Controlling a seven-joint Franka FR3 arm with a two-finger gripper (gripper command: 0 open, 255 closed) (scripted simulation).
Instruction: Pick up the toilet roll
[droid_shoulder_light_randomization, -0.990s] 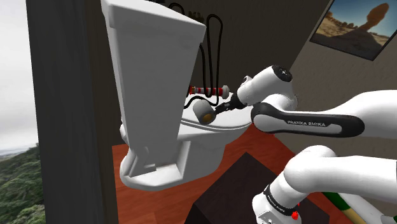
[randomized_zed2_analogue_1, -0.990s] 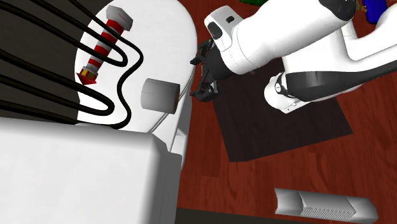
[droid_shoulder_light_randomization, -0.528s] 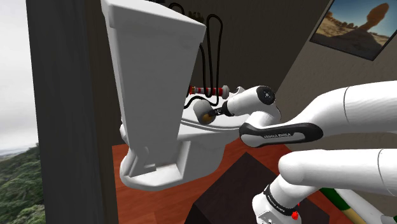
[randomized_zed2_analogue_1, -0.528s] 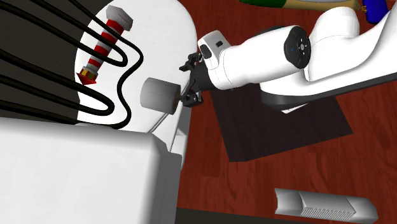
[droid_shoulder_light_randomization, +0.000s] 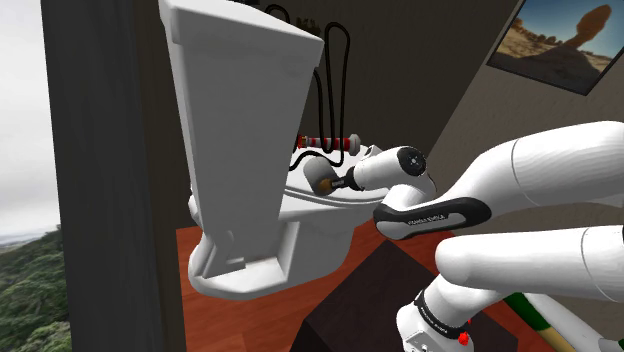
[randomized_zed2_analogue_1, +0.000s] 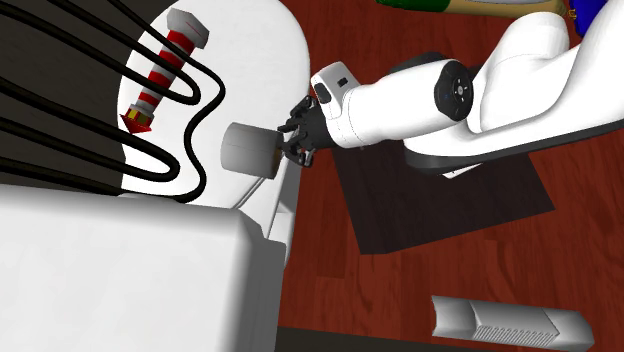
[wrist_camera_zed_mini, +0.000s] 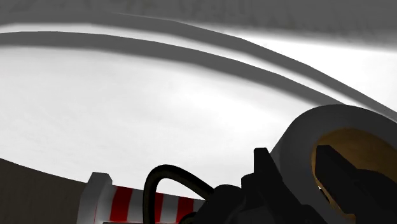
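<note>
Reaching: my gripper (randomized_zed2_analogue_1: 291, 147) meets the toilet roll (randomized_zed2_analogue_1: 246, 150) on the toilet (droid_shoulder_light_randomization: 240, 120).
Grip: I cannot tell.

White toilet tank (droid_shoulder_light_randomization: 240, 110). Red-and-white striped cylinder (randomized_zed2_analogue_1: 163, 72) lies beside black looped cables (randomized_zed2_analogue_1: 212, 110). Dark rectangular mat (randomized_zed2_analogue_1: 440, 215) on reddish wood floor (randomized_zed2_analogue_1: 380, 300).

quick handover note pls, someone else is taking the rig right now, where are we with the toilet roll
hand: at the open end of the toilet roll; can't tell whether it is open or shut on it.
roll: lying on its side on the white toilet, next to the black hoses and a red-and-white striped stick.
done: the hand is at the roll.
left: confirm the grip, then lift the roll off the toilet; it is not lifted yet.
</note>
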